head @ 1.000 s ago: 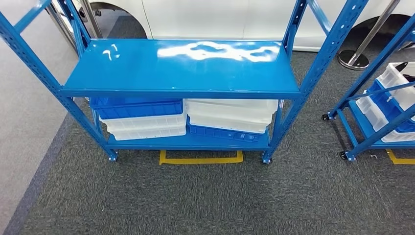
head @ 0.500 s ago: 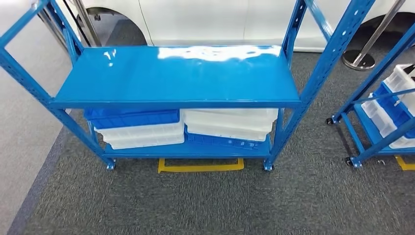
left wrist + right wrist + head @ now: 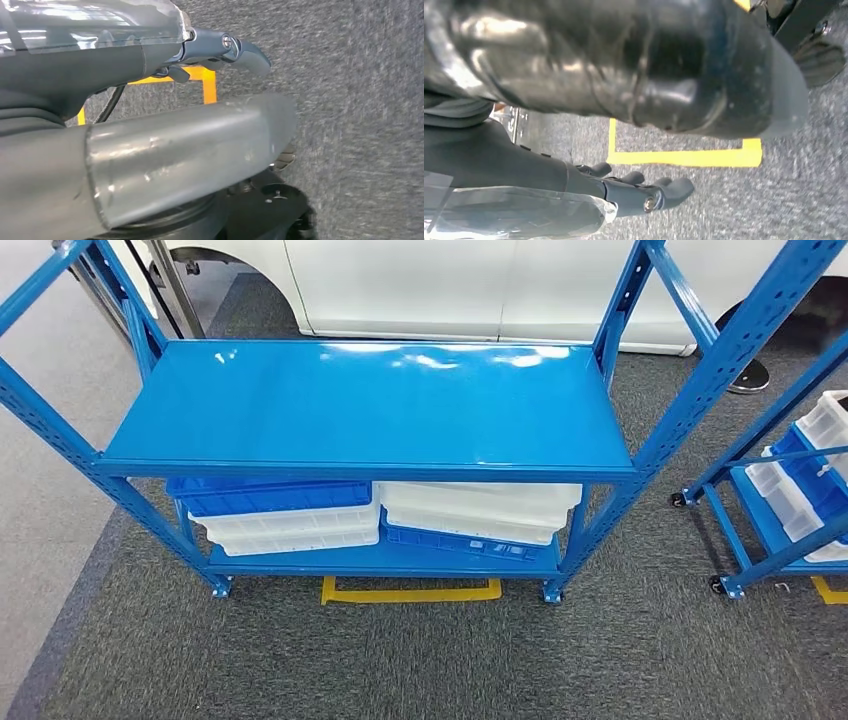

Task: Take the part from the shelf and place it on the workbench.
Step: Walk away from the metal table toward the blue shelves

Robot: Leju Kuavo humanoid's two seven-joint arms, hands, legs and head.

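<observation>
The blue metal shelf [image 3: 370, 405] stands in front of me in the head view, its glossy top board bare. On its lower board lie stacked blue bins [image 3: 270, 497] and white bins [image 3: 480, 505]; what they contain is hidden. My left hand [image 3: 150, 60] hangs over the grey carpet with its fingers [image 3: 240, 50] stretched out, holding nothing. My right hand [image 3: 624, 195] also hangs above the carpet, fingers [image 3: 674, 189] loosely apart, with nothing in it.
A second blue rack [image 3: 790, 490] with white and blue bins stands at the right. A white car [image 3: 450, 285] is parked behind the shelf. A yellow floor marking [image 3: 410, 592] lies under the shelf's front edge. Pale floor borders the carpet on the left.
The whole picture has shifted: the camera has moved nearer the shelf, which now looks larger and sits lower in the picture. Nothing on the shelf has moved.
</observation>
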